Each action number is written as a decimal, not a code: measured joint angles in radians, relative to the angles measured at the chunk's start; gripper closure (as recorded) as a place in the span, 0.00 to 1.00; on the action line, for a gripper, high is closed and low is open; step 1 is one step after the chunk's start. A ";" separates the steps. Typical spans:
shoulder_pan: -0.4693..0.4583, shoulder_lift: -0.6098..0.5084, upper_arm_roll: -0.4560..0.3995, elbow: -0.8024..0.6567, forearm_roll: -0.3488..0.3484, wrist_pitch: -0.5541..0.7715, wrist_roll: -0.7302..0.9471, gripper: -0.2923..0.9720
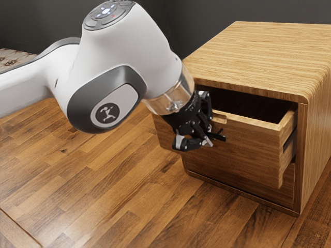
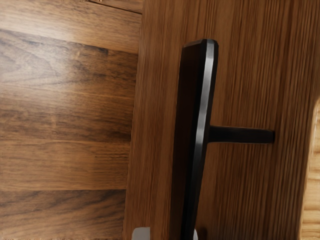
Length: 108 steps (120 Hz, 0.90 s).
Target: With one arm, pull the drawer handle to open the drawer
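Seen from the side camera first, my white and grey arm [image 1: 119, 77] reaches in from the exterior view's left, and my black two-finger gripper [image 1: 198, 138] sits at the front of the light wooden drawer [image 1: 253, 150], pinching its slim black bar handle [image 1: 218, 137] from two sides. That drawer stands partly out of the box-shaped wooden cabinet [image 1: 269, 57], with a dark gap open above its front board, so I judge the pull to be well under way but not finished. To do it well I should draw straight back along the drawer's own line of travel, toward the exterior view's left, level and without twisting, since a skewed pull could jam the box in its opening or let the thin bar slip from my grip. The plank-patterned wooden table [image 1: 77, 181] lies behind my wrist, and I see nothing on it along the path the pull would take. From the wrist camera, the handle [image 2: 197, 140] runs lengthwise close under my hand, held off the drawer front [image 2: 250, 75] by a short black post [image 2: 242, 135]; pale fingertips [image 2: 141, 233] show beside the bar's near end. Beyond the front's edge the table [image 2: 65, 125] shows.
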 joint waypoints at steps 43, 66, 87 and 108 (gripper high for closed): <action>0.094 -0.166 -0.146 -0.157 -0.002 -0.002 -0.029 0.85; 0.121 -0.232 -0.187 -0.223 -0.012 -0.003 -0.040 0.85; 0.159 -0.302 -0.242 -0.278 -0.027 -0.001 -0.049 0.85; 0.170 -0.384 -0.271 -0.350 -0.046 -0.003 -0.060 0.85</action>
